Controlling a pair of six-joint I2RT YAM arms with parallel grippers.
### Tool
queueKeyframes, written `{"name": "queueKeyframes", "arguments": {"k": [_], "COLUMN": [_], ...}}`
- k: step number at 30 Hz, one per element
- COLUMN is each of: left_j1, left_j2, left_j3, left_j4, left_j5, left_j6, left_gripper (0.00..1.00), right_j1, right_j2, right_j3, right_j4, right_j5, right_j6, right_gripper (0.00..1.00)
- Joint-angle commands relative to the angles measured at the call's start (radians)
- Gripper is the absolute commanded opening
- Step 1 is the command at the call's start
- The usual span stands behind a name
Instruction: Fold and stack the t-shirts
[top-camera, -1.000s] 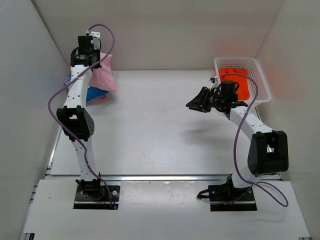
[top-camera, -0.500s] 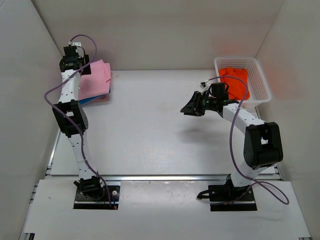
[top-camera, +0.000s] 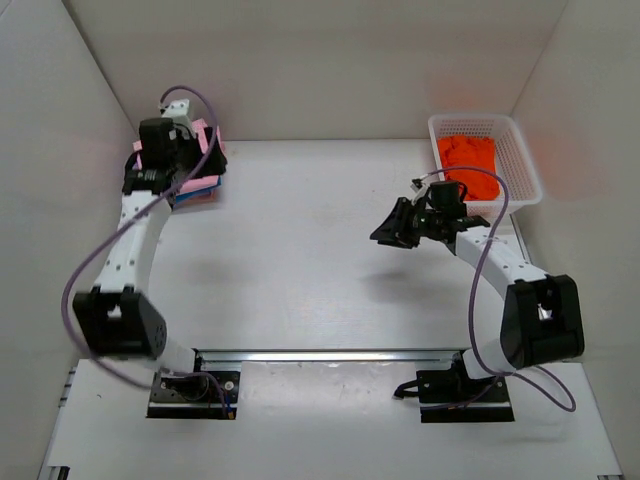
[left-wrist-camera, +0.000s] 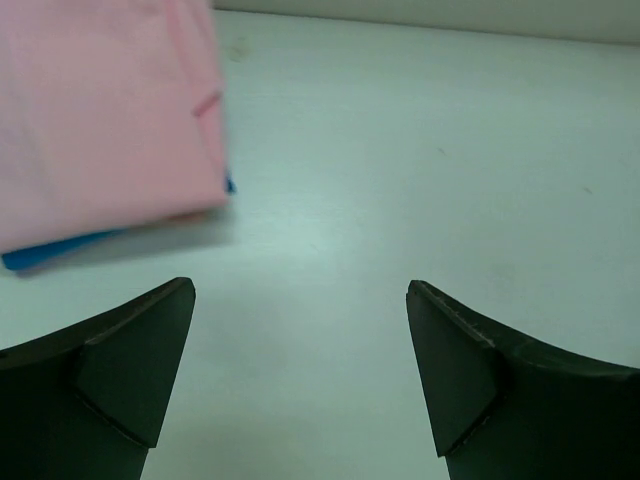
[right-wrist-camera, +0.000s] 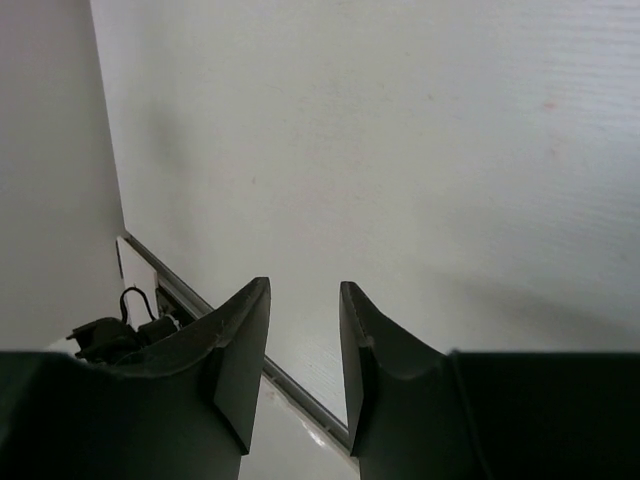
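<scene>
The worktop (top-camera: 300, 270) is big and white. The basket (top-camera: 523, 150) sits at its far right corner, with the orange t-shirt (top-camera: 468, 165) inside. At the far left, the pink t-shirt (left-wrist-camera: 100, 110) lies folded on the blue t-shirt (left-wrist-camera: 45, 255), at least 3 in 1 pile. The left claw (left-wrist-camera: 298, 300) is spread wide, holds nothing, and is just beside that pile. The right claw (right-wrist-camera: 305, 295) is a little apart with nothing in it. It points away from the basket. The orange t-shirt lies to its right and farther back, so this claw is nearer and should turn to fetch it.
</scene>
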Motion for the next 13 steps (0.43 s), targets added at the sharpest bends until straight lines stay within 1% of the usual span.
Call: {"name": "queueKeyframes", "arguments": {"k": [1,3,7,10,13], "left_j1": [-0.091,-0.124,-0.168,-0.194,-0.196], "left_j2": [-0.179,-0.262,-0.36,-0.462,-0.508], "left_j3": [-0.179,-0.289,-0.368,-0.464,-0.516], "left_j4": [0.008,-0.017,-0.095,-0.092,-0.135], "left_j5": [0.107,0.122,0.105,0.058,0.041], "left_j6": [-0.051,-0.068,-0.076,-0.103,-0.131], "left_gripper": [0.99,0.98,0.98,0.99,0.98], "right_j1": [-0.026,-0.01,0.008,0.019,0.039], "right_j2": [-0.101,-0.143,-0.227,-0.293,-0.362], "right_j3": [-0.051,-0.097,-0.166,-0.235,-0.304], "right_j4": [-0.021,-0.031,-0.025,-0.002,0.021], "right_j5": [0.047,0.086,0.095,0.112,0.132], "right_j6": [-0.029,-0.048,-0.046,-0.023,0.007], "right_gripper": [0.32,0.31,0.31,0.31,0.31]}}
